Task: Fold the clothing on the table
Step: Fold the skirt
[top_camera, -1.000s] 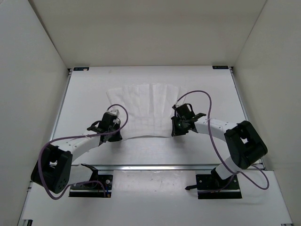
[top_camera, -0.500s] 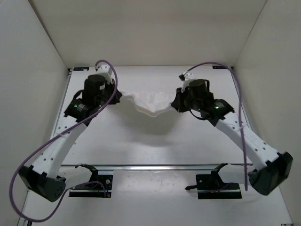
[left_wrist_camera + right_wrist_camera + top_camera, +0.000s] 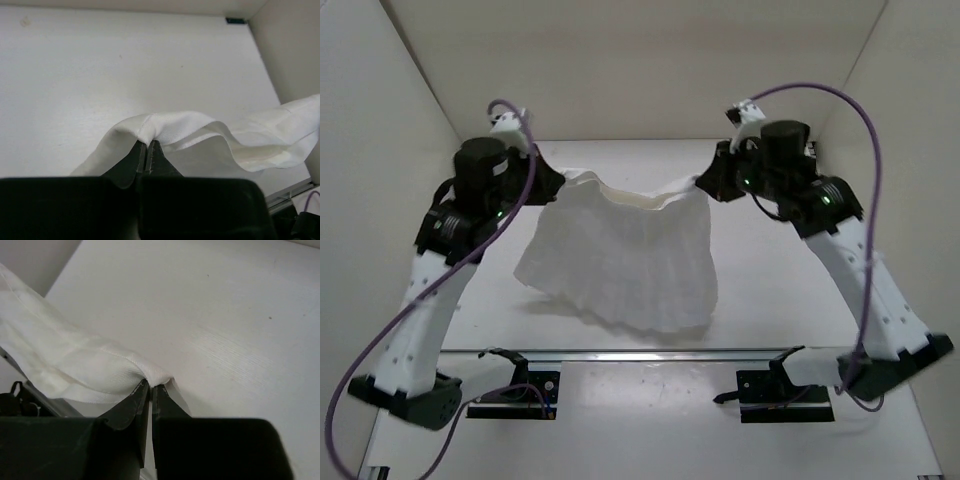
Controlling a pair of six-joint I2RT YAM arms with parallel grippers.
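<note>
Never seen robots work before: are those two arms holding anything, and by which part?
Yes, the clothing, by its upper edge: the left gripper pinches one end, the right gripper the other, and it hangs between them.

Left pincer and right pincer closed, aloft.

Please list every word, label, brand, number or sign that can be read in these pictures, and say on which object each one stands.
None: no text can be read in any view.
The clothing and the table carry no word, number or logo.
The black base plates show small light specks, too small to tell whether they are print.
</note>
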